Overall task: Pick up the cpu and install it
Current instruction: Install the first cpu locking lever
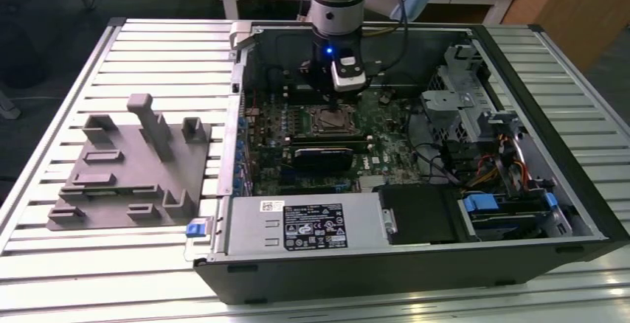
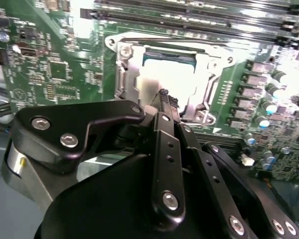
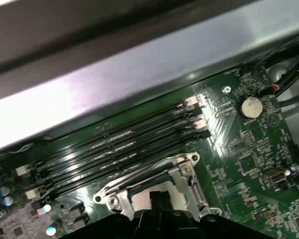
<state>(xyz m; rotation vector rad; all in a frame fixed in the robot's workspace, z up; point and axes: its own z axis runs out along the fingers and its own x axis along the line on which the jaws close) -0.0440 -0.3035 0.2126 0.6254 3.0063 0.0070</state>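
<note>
The cpu (image 2: 157, 74), a flat square chip with a silvery-white top, lies inside the metal socket frame (image 2: 124, 69) on the green motherboard. In the first wrist view a pale patch of the cpu (image 3: 178, 198) shows beside the fingertips. My gripper (image 2: 164, 97) hangs directly over the chip with its two black fingers pressed together and nothing between them. Whether the tips touch the chip, I cannot tell. In the exterior view the gripper (image 1: 340, 103) stands just above the socket (image 1: 332, 121) inside the open computer case.
A gray plastic fixture (image 1: 128, 168) lies on the slatted table at the exterior view's left. A white-labelled power supply (image 1: 305, 223) and a black heatsink block (image 1: 320, 158) sit nearer the case front. Memory slots (image 3: 124, 149) and the case wall (image 3: 139, 84) border the socket. Drive cages and cables (image 1: 482, 131) crowd the exterior view's right.
</note>
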